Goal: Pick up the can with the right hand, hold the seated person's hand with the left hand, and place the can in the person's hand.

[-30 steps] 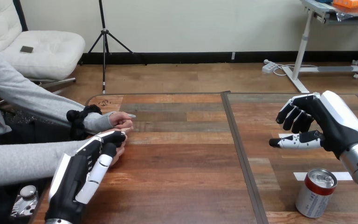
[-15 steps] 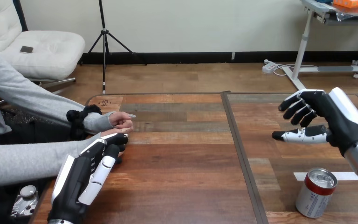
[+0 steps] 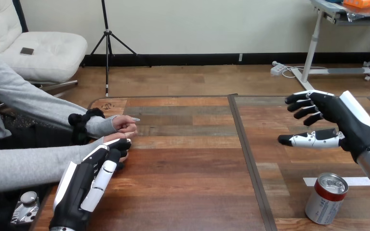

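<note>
View taken from the robot's head, faced forward and down across the wooden worktop point(image 3: 188, 168), set close above its near edge, left robot hand point(image 3: 84, 185) and right robot hand point(image 3: 347, 125) seen from behind at either side.

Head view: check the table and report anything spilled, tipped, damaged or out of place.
Nothing stands out. The can stands upright on the table, unspilled and undented as far as shows. The right hand hovers open, clear of it. The left hand hovers by the person's nearer hand at the table's left edge.
</note>
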